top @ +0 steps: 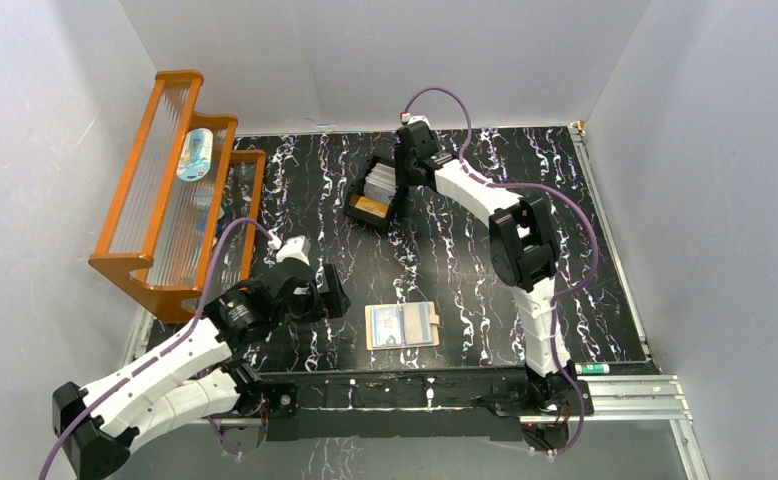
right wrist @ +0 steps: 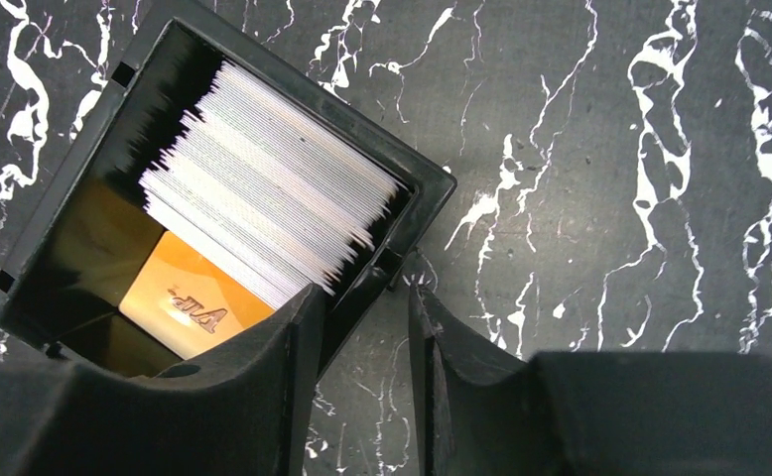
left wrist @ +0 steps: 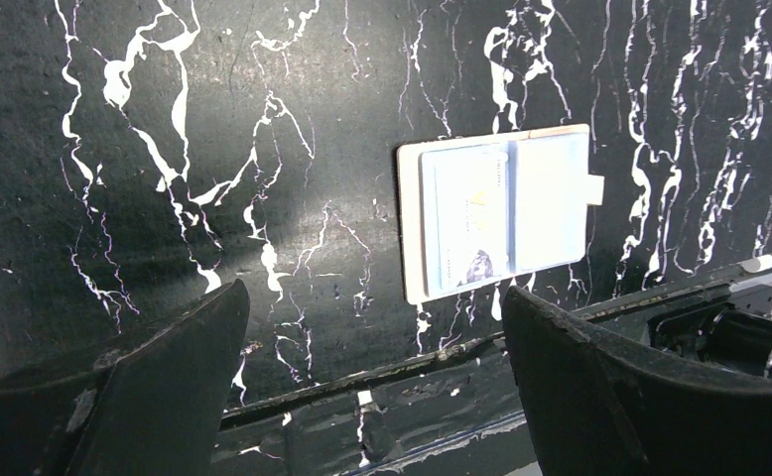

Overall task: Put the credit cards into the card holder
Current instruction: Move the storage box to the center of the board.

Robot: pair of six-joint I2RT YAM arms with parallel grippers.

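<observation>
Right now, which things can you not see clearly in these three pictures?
- Right wrist view: the white cards in the black tray stand too tightly to count, and they cover part of the orange card.
- Left wrist view: the print on the card inside the card holder is too blurred to read.
- Top view: the label of the item on the wooden rack is too small.

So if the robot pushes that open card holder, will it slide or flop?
Probably slide: the card holder lies open and flat on the smooth marble-look table. Lifted by one edge, it would likely fold at its middle crease. It looks thin, so it is probably light.
</observation>
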